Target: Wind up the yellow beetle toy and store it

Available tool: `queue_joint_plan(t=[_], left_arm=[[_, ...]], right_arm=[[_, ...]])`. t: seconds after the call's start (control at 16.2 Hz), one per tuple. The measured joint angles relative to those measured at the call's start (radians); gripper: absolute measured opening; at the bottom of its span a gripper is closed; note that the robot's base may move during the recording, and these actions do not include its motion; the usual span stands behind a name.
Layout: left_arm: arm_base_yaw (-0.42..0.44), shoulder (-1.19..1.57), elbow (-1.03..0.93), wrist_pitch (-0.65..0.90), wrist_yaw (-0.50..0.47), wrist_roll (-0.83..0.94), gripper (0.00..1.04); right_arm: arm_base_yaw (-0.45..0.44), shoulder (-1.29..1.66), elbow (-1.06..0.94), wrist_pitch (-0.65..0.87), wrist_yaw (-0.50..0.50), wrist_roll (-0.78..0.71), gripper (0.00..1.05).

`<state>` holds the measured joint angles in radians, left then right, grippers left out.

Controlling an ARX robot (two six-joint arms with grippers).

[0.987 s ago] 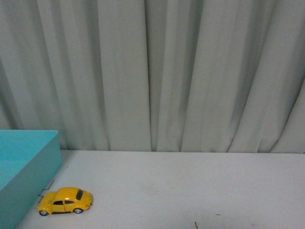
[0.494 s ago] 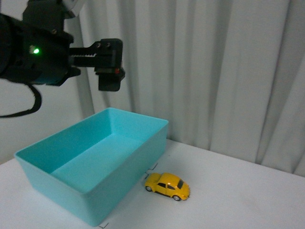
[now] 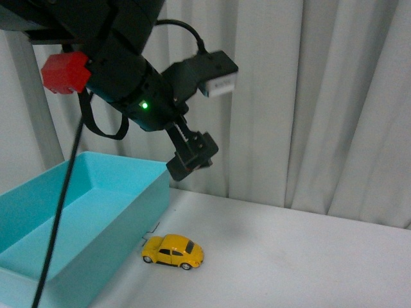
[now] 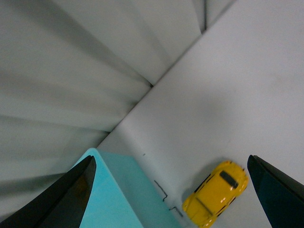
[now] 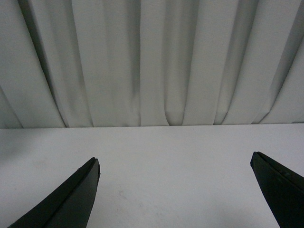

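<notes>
My left gripper point(image 3: 191, 156) hung spread and empty above the yellow beetle toy point(image 4: 216, 192), which sat on the table point(image 4: 247, 95) below, between my jaws and nearer one. I judged this the approach: the next move called for descending and closing on its body. The turquoise box point(image 3: 122, 237) beside the toy looked empty; my right gripper point(image 5: 175, 190) gaped too.

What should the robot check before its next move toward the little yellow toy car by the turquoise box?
1. Small glossy yellow beetle toy car stands on its wheels on the white table: ok.
2. Left gripper open and empty: ok.
3. Toy centred between the left gripper's fingers: not ok, it lies off toward one finger, well below.
4. Open-topped turquoise plastic box sits beside the toy: ok.
5. Right gripper open, holding nothing: ok.
6. Toy's spring wound: cannot tell.
</notes>
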<state>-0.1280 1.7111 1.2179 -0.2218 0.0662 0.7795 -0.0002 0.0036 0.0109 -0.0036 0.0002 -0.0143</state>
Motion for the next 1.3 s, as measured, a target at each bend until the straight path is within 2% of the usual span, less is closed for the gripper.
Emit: queue_joint_plan(t=[0.25, 0.37, 0.43, 0.93, 1.3], left_arm=[[-0.038, 0.137, 0.131, -0.239, -0.072, 0.423, 0.98], [-0.053, 0.257, 0.200, -0.370, -0.155, 0.654, 0.98], [-0.053, 0.294, 0.227, -0.416, -0.177, 0.672, 0.98], [-0.040, 0.446, 0.251, -0.409, -0.233, 0.432, 0.98], [-0.021, 0.525, 0.270, -0.381, -0.238, 0.372, 0.98]], right_arm=[[0.000, 0.000, 0.000, 0.000, 0.000, 0.000, 0.98], [0.000, 0.000, 0.000, 0.000, 0.000, 0.000, 0.98], [0.000, 0.000, 0.000, 0.000, 0.000, 0.000, 0.98], [0.000, 0.000, 0.000, 0.000, 0.000, 0.000, 0.98], [0.000, 0.000, 0.000, 0.000, 0.000, 0.000, 0.98]])
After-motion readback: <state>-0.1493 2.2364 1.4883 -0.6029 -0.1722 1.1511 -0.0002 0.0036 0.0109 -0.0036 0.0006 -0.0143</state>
